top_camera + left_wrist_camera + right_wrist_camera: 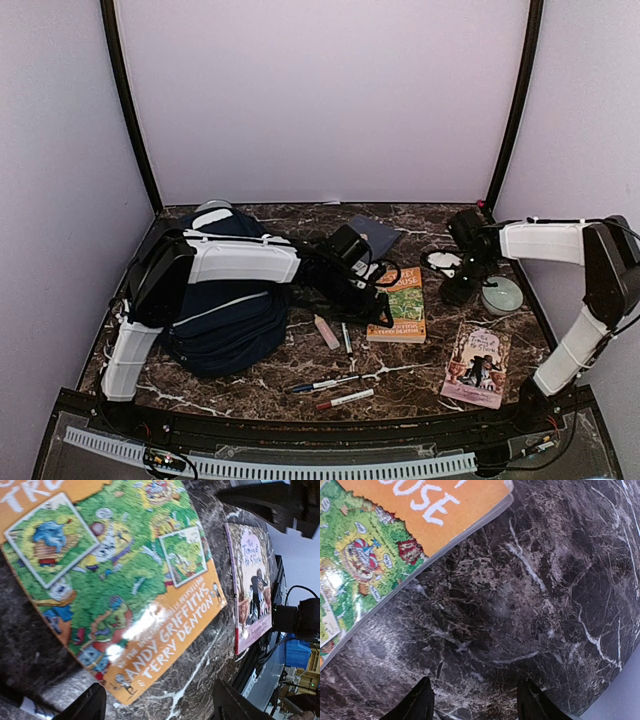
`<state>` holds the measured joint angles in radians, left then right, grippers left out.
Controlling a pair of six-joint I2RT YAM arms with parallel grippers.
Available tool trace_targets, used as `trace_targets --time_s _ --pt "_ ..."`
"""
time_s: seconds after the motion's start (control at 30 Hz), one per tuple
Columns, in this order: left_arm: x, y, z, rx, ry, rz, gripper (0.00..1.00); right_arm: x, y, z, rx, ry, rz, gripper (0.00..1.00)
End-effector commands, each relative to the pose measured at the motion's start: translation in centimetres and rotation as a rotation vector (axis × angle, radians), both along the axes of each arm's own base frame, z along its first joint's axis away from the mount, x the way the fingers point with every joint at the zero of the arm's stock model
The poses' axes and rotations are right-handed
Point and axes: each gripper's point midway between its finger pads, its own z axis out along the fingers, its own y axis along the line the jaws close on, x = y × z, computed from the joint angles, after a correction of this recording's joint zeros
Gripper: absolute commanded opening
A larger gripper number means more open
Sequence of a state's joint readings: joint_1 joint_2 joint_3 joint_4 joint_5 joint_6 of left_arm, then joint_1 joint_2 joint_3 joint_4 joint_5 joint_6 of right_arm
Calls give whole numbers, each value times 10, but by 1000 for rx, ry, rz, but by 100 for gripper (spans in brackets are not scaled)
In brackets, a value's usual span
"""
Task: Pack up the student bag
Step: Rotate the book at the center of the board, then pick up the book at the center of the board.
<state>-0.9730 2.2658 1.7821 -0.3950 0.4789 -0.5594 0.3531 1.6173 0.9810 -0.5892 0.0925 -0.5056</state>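
The student bag (225,325), a big navy backpack with white stripes, lies at the left of the marble table, partly under my left arm. That arm reaches across it to an orange and green book (400,305). My left gripper (377,298) is open, and the left wrist view shows the book's (125,580) lower corner lying between and just ahead of the left gripper's (157,707) fingers. My right gripper (461,290) points down beside the book's far right corner. Seen from its wrist, the right gripper (476,705) is open over bare marble, with the book (375,545) at upper left.
A pink book (478,365) lies at the front right and a navy hardcover book (380,236) at the back. Two pens (330,383) lie near the front edge, with a pink stick (326,332) beside the bag. A pale round object (502,295) sits right of my right gripper.
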Motion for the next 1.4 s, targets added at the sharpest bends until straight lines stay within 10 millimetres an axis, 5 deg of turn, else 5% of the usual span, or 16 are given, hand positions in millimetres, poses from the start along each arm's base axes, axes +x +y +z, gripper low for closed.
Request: trace_targets --time_s 0.0,0.17,0.47,1.03,1.37 --pt "28 13 28 -10 -79 124 75 -4 12 29 115 13 -76 57" --pt "39 15 23 -54 -39 188 76 1 45 47 399 104 -193 56" --pt "54 20 15 -64 -11 290 78 -13 73 12 572 386 -266 56" --pt "47 6 -26 -75 147 322 79 -43 42 -70 477 623 -495 15" --pt "46 -4 -41 -77 212 308 80 -46 35 -77 448 653 -521 6"
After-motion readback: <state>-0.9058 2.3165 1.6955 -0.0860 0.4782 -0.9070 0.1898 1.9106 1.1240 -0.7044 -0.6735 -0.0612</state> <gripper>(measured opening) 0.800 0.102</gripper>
